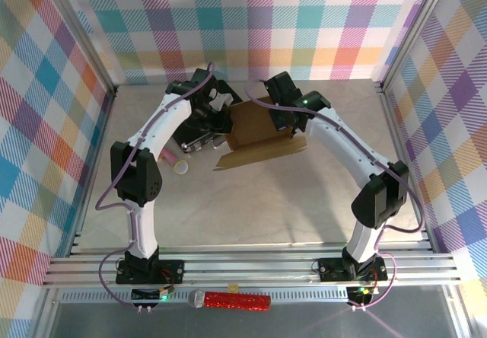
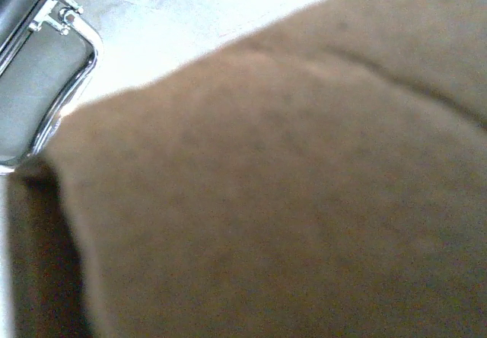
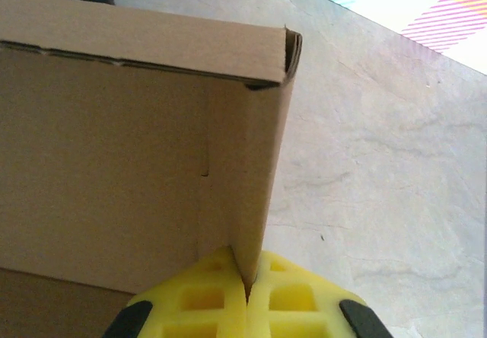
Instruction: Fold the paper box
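You are clamping your right pincer [image 3: 245, 292] shut on an upright wall of the brown paper box [image 3: 114, 163], its yellow pads [image 3: 205, 296] squeezing the cardboard edge. Your left pincer [image 1: 219, 110] is over the black case; whether it is gripping cardboard is unclear. The box is held up off the tabletop [image 1: 266, 201] between both pincers.
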